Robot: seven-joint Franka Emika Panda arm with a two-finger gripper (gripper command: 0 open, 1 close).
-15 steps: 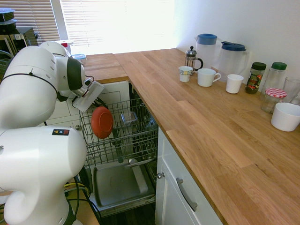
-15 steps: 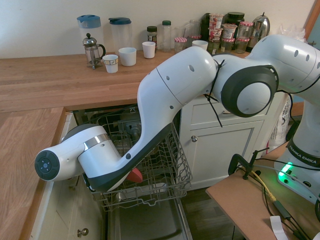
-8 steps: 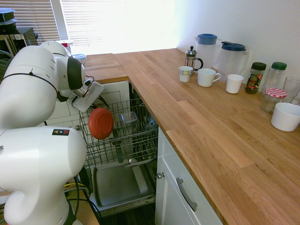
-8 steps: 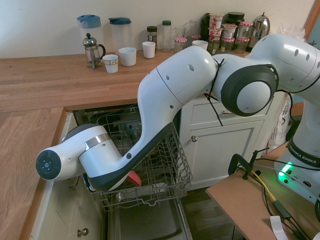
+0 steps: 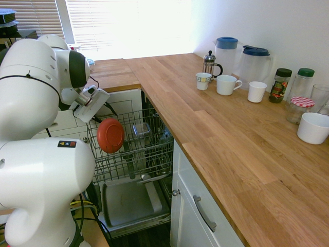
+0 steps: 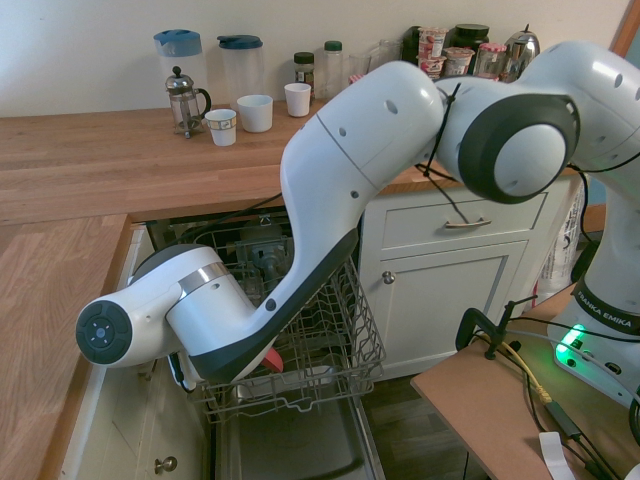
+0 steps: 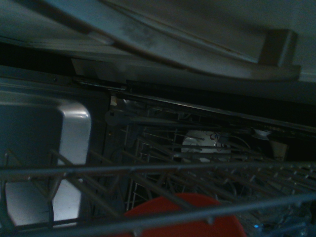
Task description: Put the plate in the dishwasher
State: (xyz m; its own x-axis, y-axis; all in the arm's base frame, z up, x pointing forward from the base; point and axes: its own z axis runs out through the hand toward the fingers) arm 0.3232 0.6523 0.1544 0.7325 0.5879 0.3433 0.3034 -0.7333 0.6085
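So the small round coral-red plastic plate (image 5: 111, 136) stands upright in the grey wire rack (image 5: 154, 149) of the dishwasher (image 5: 131, 200), gripper (image 5: 101, 112) looks spread just above it, and I'd retreat straight up to avoid tipping it.

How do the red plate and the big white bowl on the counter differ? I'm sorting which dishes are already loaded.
The plate is coral red, flat and shallow; the bowl is white and deep-sided. The plate stands on edge in the dishwasher's pulled-out rack; the bowl sits upright on the wooden counter, far from the rack. Both are round, plain and unpatterned.
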